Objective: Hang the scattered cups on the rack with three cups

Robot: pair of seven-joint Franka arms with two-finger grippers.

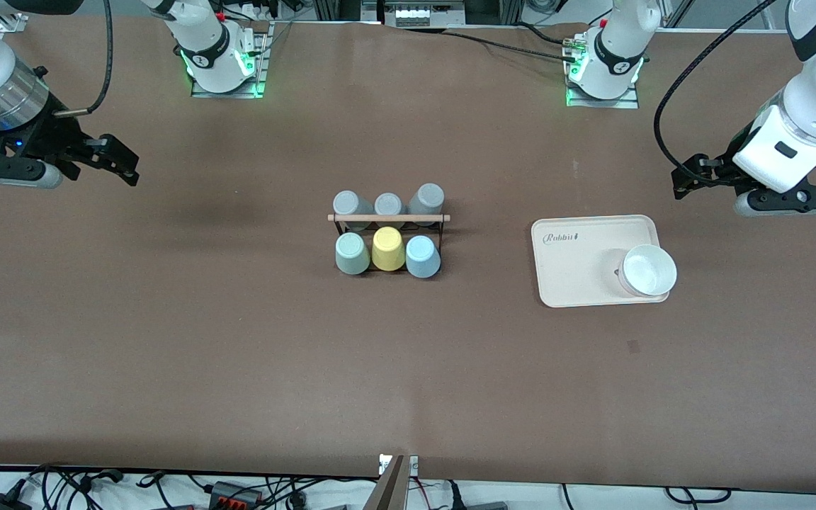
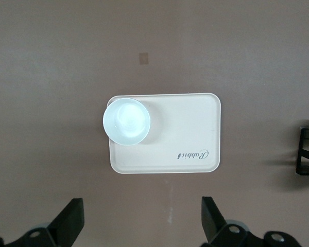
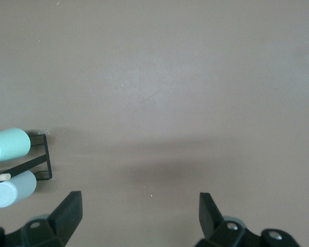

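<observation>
**Six cups on the rack, both grippers apart**

The rack [image 1: 388, 221] stands mid-table holding six upturned cups: three grey cups [image 1: 388, 204] in the farther row, and nearer the camera one mint-green cup [image 1: 352, 253], one yellow cup [image 1: 388, 248] and one light blue cup [image 1: 423, 256]. One white bowl [image 1: 648, 270] sits on one cream tray [image 1: 578, 262]. The left gripper [image 2: 141, 218] hovers spread wide near the tray; the right gripper [image 3: 139, 216] hovers spread wide over bare table.

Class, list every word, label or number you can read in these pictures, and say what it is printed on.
"Rabbit": on the cream tray, near one corner, followed by a small mark too small to make out.
The round logos on the robot bases cannot be read.
Nothing else carries text.
</observation>
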